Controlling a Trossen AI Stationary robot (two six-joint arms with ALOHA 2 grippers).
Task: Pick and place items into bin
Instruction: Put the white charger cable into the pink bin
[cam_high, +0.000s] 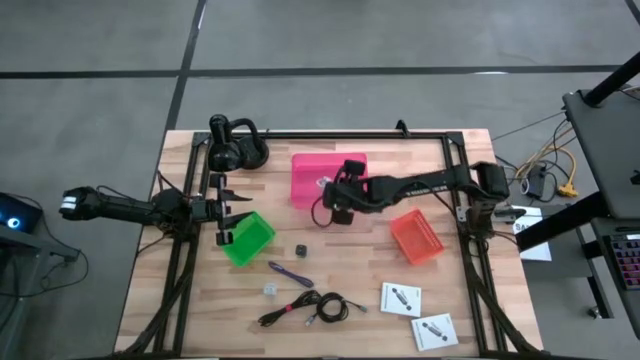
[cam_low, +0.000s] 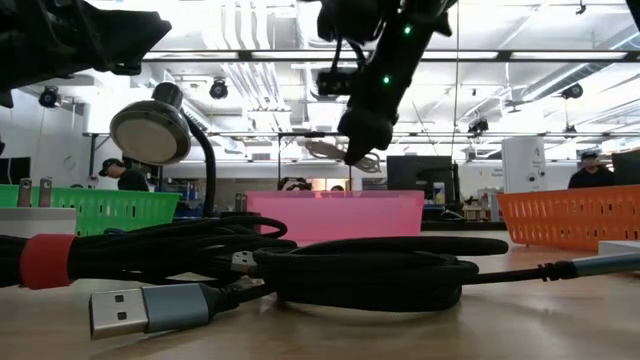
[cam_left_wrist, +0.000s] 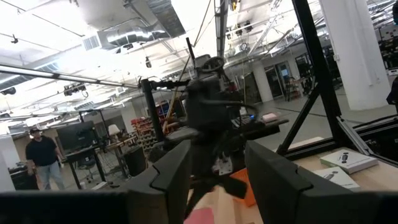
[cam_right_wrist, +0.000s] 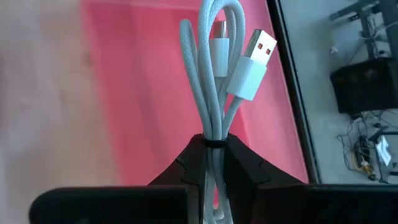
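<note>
right claw clamped on short silvery cable over pink bin, left claw parted, empty, above green bin

Light: bright and even, from ceiling strips in the low view.
Glare: ceiling washed out in both low and left wrist views.
Blur: left fingers soft; black cable sharp.
Shadows: faint on the table.
</note>
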